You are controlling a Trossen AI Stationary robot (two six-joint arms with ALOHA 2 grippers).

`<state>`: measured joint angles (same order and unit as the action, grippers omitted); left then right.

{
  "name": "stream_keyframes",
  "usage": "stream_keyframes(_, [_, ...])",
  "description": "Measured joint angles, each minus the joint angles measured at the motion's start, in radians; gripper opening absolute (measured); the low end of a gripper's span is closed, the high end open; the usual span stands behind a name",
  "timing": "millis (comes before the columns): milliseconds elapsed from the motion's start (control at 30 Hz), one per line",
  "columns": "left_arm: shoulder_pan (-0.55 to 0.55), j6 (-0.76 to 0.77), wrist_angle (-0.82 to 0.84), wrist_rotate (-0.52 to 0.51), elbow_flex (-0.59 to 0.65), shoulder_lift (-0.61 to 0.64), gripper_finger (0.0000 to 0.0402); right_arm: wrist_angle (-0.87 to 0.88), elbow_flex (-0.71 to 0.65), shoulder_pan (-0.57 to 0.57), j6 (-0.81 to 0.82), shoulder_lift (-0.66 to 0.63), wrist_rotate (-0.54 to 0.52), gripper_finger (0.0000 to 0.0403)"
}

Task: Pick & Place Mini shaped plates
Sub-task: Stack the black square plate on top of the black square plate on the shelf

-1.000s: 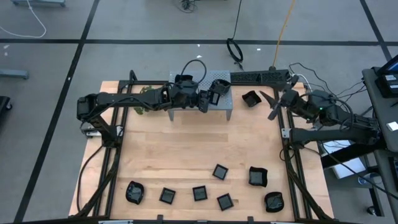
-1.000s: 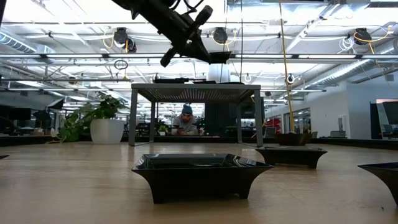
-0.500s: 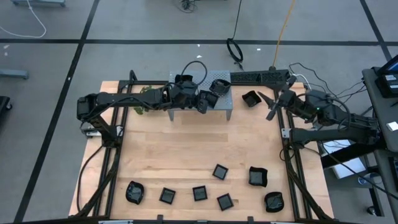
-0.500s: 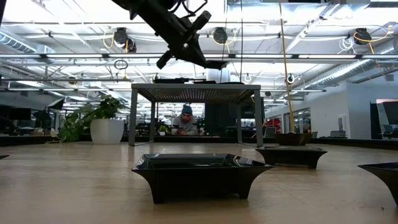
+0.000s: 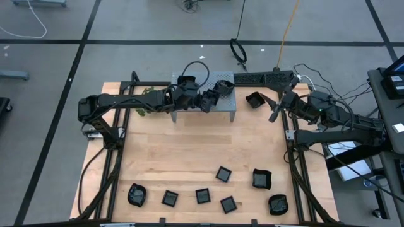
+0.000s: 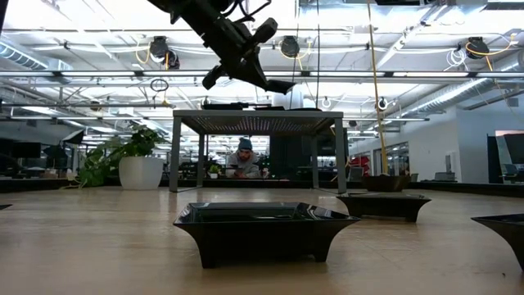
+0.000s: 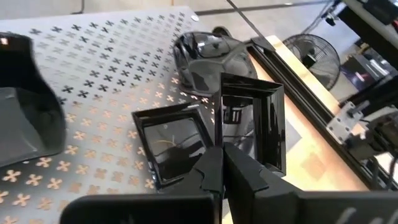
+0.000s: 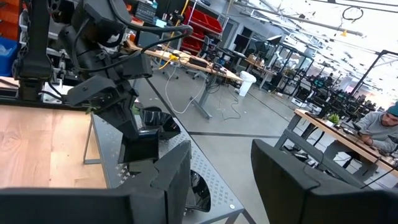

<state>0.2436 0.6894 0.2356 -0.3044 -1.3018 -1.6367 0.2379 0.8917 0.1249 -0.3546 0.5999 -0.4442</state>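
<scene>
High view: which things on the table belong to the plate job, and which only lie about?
Job:
- black plates in the near row
- square plate held in the shut left pincer
- plate near the open right pincer
- perforated stand

Lying about:
- leafy sprig

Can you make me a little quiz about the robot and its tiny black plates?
1. True or false: the left gripper is shut on a square plate, holding it above the grey stand.
2. Pick one. The right gripper has its fingers: A) open, B) shut on a plate, C) shut on nothing.
3. Count: in the high view, how many plates lie at the end of the wooden table far from the stand?

Key: 1 true; 2 A; 3 seven.
</scene>
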Motion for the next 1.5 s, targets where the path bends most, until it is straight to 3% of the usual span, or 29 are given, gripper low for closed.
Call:
stream_keyframes(233, [0.005, 0.034, 0.032, -0.042, 0.000, 0.000, 0.0013, 0.000, 0.000, 0.000, 0.000, 0.000, 0.000, 0.0155])
stream_keyframes(1500, [0.024, 0.065, 0.000, -0.003, 0.001, -0.039, 0.0010, 0.000, 0.000, 0.000, 0.000, 0.000, 0.000, 0.0155])
